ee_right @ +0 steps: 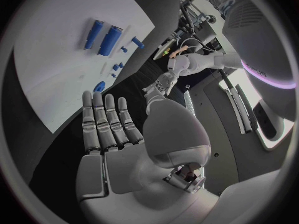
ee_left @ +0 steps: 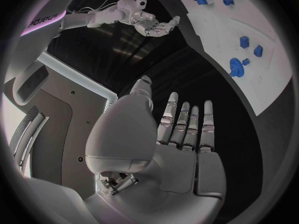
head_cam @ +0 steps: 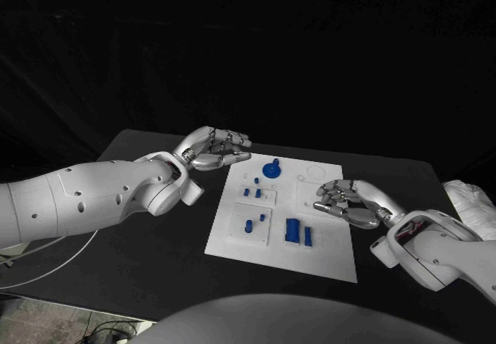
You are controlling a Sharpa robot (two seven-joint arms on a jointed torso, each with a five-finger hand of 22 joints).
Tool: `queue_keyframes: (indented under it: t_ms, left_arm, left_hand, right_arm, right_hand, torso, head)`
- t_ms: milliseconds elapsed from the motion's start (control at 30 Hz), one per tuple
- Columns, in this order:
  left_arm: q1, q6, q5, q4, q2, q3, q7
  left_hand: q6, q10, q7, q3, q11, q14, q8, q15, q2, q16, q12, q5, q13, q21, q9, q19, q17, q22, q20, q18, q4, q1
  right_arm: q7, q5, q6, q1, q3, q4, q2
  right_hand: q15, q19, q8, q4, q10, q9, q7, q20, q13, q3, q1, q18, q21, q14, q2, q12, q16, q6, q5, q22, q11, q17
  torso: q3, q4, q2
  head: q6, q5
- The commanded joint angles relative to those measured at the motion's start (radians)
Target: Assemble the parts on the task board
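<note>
The white task board [head_cam: 310, 254] lies in the middle of the black table. On it are a round blue part [head_cam: 271, 170] at the far end, small blue pieces [head_cam: 252, 192] below it, and two blue cylinders [head_cam: 299, 232] side by side nearer me. My left hand [head_cam: 214, 149] hovers at the board's far left corner, fingers apart and holding nothing; in the left wrist view its fingers [ee_left: 187, 127] stretch out empty beside the board [ee_left: 249, 50]. My right hand [head_cam: 346, 201] hangs over the board's right edge, also empty, its fingers [ee_right: 106, 122] extended.
A white cloth-like thing [head_cam: 470, 201] lies at the table's right edge. Bare black table [head_cam: 155, 236] surrounds the board on the left and front. A cable [head_cam: 41, 265] runs below the table's left side.
</note>
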Motion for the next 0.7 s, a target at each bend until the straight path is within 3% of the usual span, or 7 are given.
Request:
queue_keyframes:
  t_ms: [33, 300, 500, 533, 567, 600, 700]
  left_arm:
    - [-0.001, 0.037, 0.111, 0.008, 0.002, 0.001, 0.107]
    - [-0.005, 0.068, 0.204, 0.012, 0.011, 0.001, 0.134]
    - [-0.006, 0.075, 0.220, 0.014, 0.011, 0.002, 0.134]
    - [-0.005, 0.044, 0.173, 0.011, 0.010, 0.001, 0.101]
    - [-0.005, 0.043, 0.173, 0.011, 0.010, 0.001, 0.101]
    - [-0.006, 0.040, 0.175, 0.011, 0.010, 0.002, 0.100]
    - [-0.013, 0.019, 0.189, 0.015, 0.014, 0.012, 0.096]
  left_hand:
    - [-0.168, -0.149, -0.052, -0.114, -0.061, -0.123, -0.018, -0.048, -0.118, -0.155, -0.080, -0.036, -0.013, -0.017, -0.011, -0.181, -0.058, -0.379, -0.004, -0.019, 0.011, -0.038]
    - [-0.446, -0.284, -0.208, -0.158, -0.227, -0.172, -0.029, -0.090, -0.175, -0.303, -0.175, -0.116, -0.028, -0.036, -0.025, -0.267, -0.104, -0.766, 0.012, -0.019, 0.013, -0.168]
    - [-0.446, -0.288, -0.197, -0.159, -0.214, -0.172, -0.025, -0.092, -0.175, -0.307, -0.173, -0.169, -0.025, -0.036, -0.021, -0.273, -0.105, -0.791, 0.015, -0.010, 0.015, -0.152]
    - [-0.564, -0.366, -0.170, -0.074, -0.172, -0.172, -0.066, -0.040, -0.082, -0.307, -0.204, -0.243, -0.058, -0.046, -0.063, -0.272, -0.105, -0.838, -0.045, -0.080, -0.077, -0.501]
    - [-0.564, -0.366, -0.170, -0.074, -0.170, -0.172, -0.066, -0.040, -0.082, -0.307, -0.204, -0.243, -0.058, -0.046, -0.063, -0.272, -0.105, -0.840, -0.045, -0.080, -0.077, -0.501]
    - [-0.571, -0.366, -0.163, -0.067, -0.165, -0.172, -0.066, -0.040, -0.074, -0.307, -0.204, -0.243, -0.058, -0.046, -0.063, -0.272, -0.105, -0.843, -0.049, -0.080, -0.084, -0.522]
    - [-0.601, -0.366, -0.089, -0.043, -0.151, -0.172, -0.066, -0.040, -0.052, -0.307, -0.274, -0.243, -0.058, -0.046, -0.063, -0.272, -0.105, -0.856, -0.062, -0.080, -0.108, -0.610]
  right_arm:
    - [0.236, 0.371, 0.148, 0.006, 0.001, -0.013, 0.002]
    - [0.338, 0.583, 0.309, 0.027, 0.001, -0.031, -0.015]
    - [0.354, 0.611, 0.341, 0.036, 0.001, -0.036, -0.017]
    - [0.290, 0.535, 0.259, 0.034, 0.001, -0.035, -0.018]
    - [0.290, 0.535, 0.258, 0.034, 0.001, -0.035, -0.018]
    - [0.290, 0.537, 0.255, 0.034, 0.002, -0.036, -0.016]
    - [0.290, 0.552, 0.233, 0.032, 0.011, -0.041, -0.006]
  right_hand:
    - [-0.047, -0.335, -0.065, -0.060, -0.194, -0.063, -0.010, 0.027, -0.127, -0.043, -0.053, 0.000, -0.061, -0.301, 0.011, -0.131, -0.195, -0.075, -0.032, -0.462, -0.054, -0.221]
    - [-0.091, -0.493, -0.221, 0.006, -0.467, -0.374, -0.228, 0.021, -0.560, -0.108, -0.081, -0.002, -0.090, -0.515, 0.027, -0.305, -0.315, -0.280, -0.076, -0.853, -0.207, -0.491]
    - [-0.106, -0.493, -0.219, 0.006, -0.480, -0.437, -0.235, 0.012, -0.614, -0.122, -0.065, 0.023, -0.090, -0.515, 0.041, -0.312, -0.315, -0.281, -0.072, -0.853, -0.224, -0.491]
    - [-0.133, -0.493, -0.255, -0.083, -0.492, -0.477, -0.169, -0.063, -0.674, -0.060, -0.401, -0.020, -0.090, -0.515, -0.038, -0.367, -0.315, -0.361, -0.138, -0.853, -0.234, -0.491]
    - [-0.142, -0.493, -0.263, -0.101, -0.492, -0.490, -0.169, -0.082, -0.674, -0.050, -0.441, -0.090, -0.090, -0.515, -0.038, -0.367, -0.315, -0.377, -0.138, -0.853, -0.234, -0.491]
    - [-0.214, -0.493, -0.340, -0.133, -0.492, -0.508, -0.169, -0.115, -0.674, -0.028, -0.572, -0.090, -0.090, -0.515, -0.038, -0.367, -0.315, -0.407, -0.138, -0.853, -0.234, -0.491]
    - [-0.214, -0.493, -0.340, -0.201, -0.492, -0.585, -0.169, -0.179, -0.674, 0.071, -0.836, -0.090, -0.090, -0.515, -0.038, -0.367, -0.315, -0.466, -0.138, -0.853, -0.234, -0.491]
  torso:
    - [0.0006, -0.0048, -0.012]
    - [0.0128, -0.0020, -0.001]
    - [0.0135, -0.0029, 0.004]
    - [0.0121, -0.0024, 0.000]
    - [0.0121, -0.0024, 0.000]
    - [0.0121, -0.0026, 0.000]
    - [0.0123, -0.0036, 0.001]
  head:
    - [0.000, -0.013]
    - [0.000, -0.020]
    - [0.000, -0.030]
    - [0.000, -0.026]
    - [0.001, -0.026]
    - [0.002, -0.026]
    - [0.013, -0.029]
